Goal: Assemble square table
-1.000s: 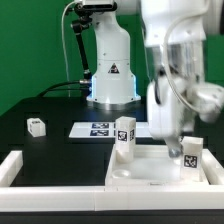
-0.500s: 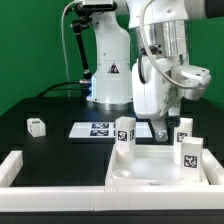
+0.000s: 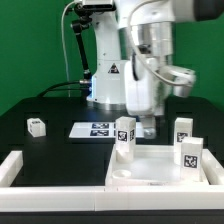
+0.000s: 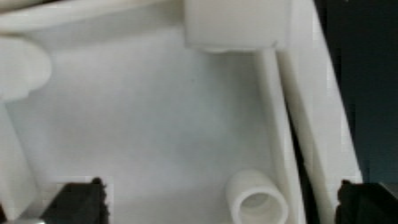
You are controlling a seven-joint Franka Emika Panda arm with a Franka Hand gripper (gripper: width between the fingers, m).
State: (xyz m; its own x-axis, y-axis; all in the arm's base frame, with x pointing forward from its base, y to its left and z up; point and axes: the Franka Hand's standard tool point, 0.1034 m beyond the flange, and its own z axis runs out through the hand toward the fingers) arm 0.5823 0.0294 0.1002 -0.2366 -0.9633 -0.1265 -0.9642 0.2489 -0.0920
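The square table's white slab (image 3: 160, 168) lies underside up at the front, with three white tagged legs standing on it: one near the exterior view's left corner (image 3: 124, 136) and two at the right (image 3: 183, 130) (image 3: 191, 154). A further leg (image 3: 36, 126) lies loose on the black table at the left. My gripper (image 3: 147, 126) hangs open above the slab, between the left and right legs, holding nothing. In the wrist view the gripper (image 4: 214, 200) is open over the slab's hollow (image 4: 143, 120), with a corner socket (image 4: 254, 195) and a leg (image 4: 231, 25) in sight.
The marker board (image 3: 95, 129) lies flat on the black table behind the slab. Low white rails (image 3: 12, 166) run along the left and front. The robot's white base (image 3: 108, 70) stands at the back against a green wall.
The arm has swung toward the exterior view's left and risen a little, uncovering the far right leg on the slab. The jaws stayed open and empty.
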